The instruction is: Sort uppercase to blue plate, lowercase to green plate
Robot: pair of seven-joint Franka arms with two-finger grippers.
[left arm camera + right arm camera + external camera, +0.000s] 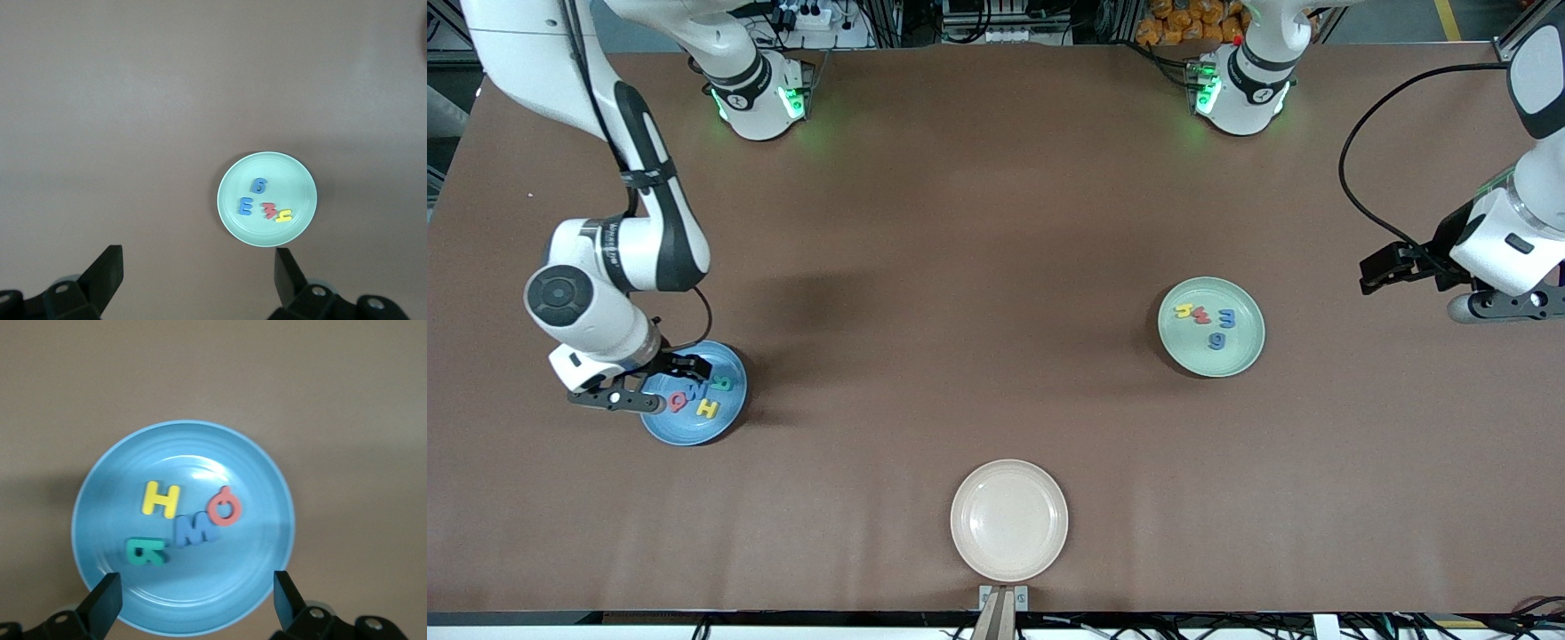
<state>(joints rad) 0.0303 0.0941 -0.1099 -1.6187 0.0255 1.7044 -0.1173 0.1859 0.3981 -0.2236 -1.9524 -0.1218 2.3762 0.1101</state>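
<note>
A: Nearest, the cream plate [1008, 520] sits bare (a spare, I'd judge).

B: The blue plate [660, 428] holds capitals [189, 517]; right gripper [193, 597] over it, fingers spread, nothing held.

A: Farther, the green plate [1236, 354] has the lowercase letters [264, 203]. Left gripper [199, 270] waits, fingers spread.

Arms: two, white glossy shells, rounded segments, black bands at the joints. Bases: white collars ringed black, green lights glowing, at 11 and 1 o'clock of the front view. Right arm [618, 258]: grey round cap on the elbow joint, small grey lettering on the forearm, thin black cable along the link. Left arm [1516, 240]: black cable looping to its wrist. Right gripper [680, 369] and left gripper [1378, 271]: black, two flat fingers [107, 600], screws in the mounts.
</note>
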